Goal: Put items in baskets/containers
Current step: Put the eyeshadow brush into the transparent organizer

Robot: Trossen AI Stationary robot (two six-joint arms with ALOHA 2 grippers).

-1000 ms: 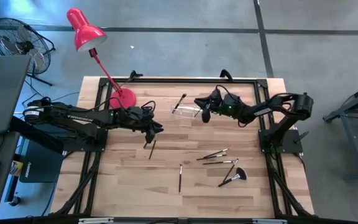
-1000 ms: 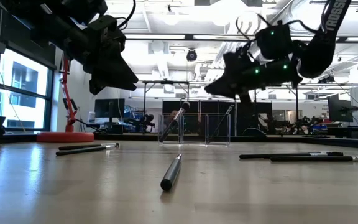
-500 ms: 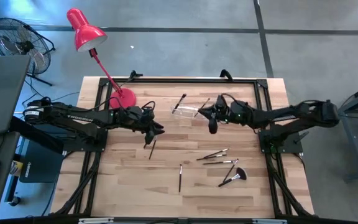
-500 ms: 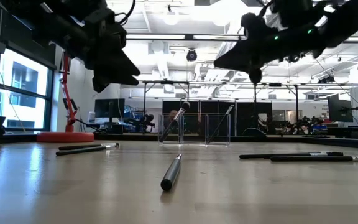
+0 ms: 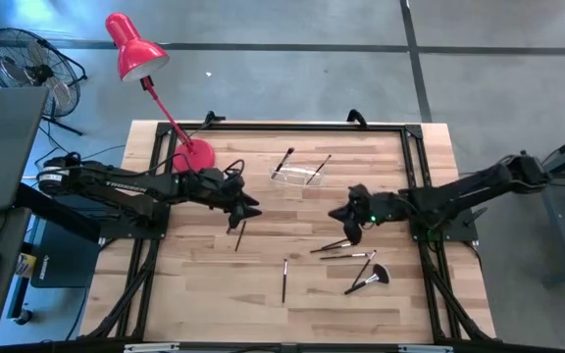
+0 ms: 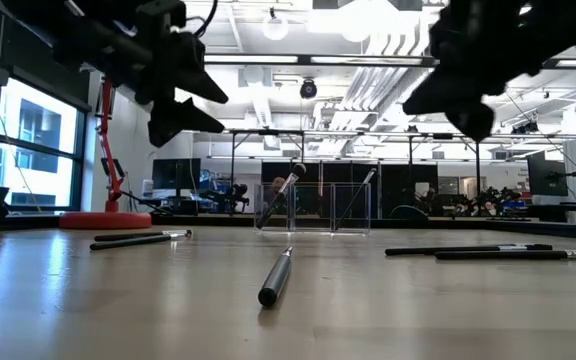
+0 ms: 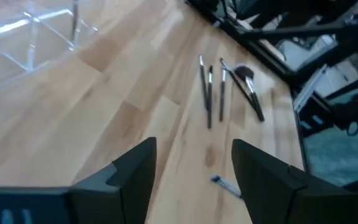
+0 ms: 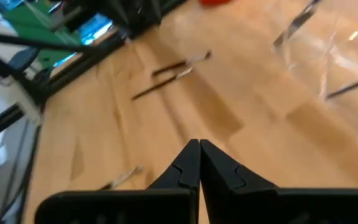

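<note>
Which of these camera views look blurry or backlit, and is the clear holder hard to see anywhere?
Low view: both arms are backlit silhouettes against bright ceiling lights; the near brush lies soft-focused. Both wrist views are motion-blurred. High view: the clear holder nearly vanishes against the wood.

Even, bright daylight falls on the wooden surface (image 5: 204,275) seen from above, with only faint shadows. At table height, bright ceiling lights (image 6: 368,15) and windows (image 6: 28,140) turn both arms into dark silhouettes. Both wrist views are soft and blurred.
</note>
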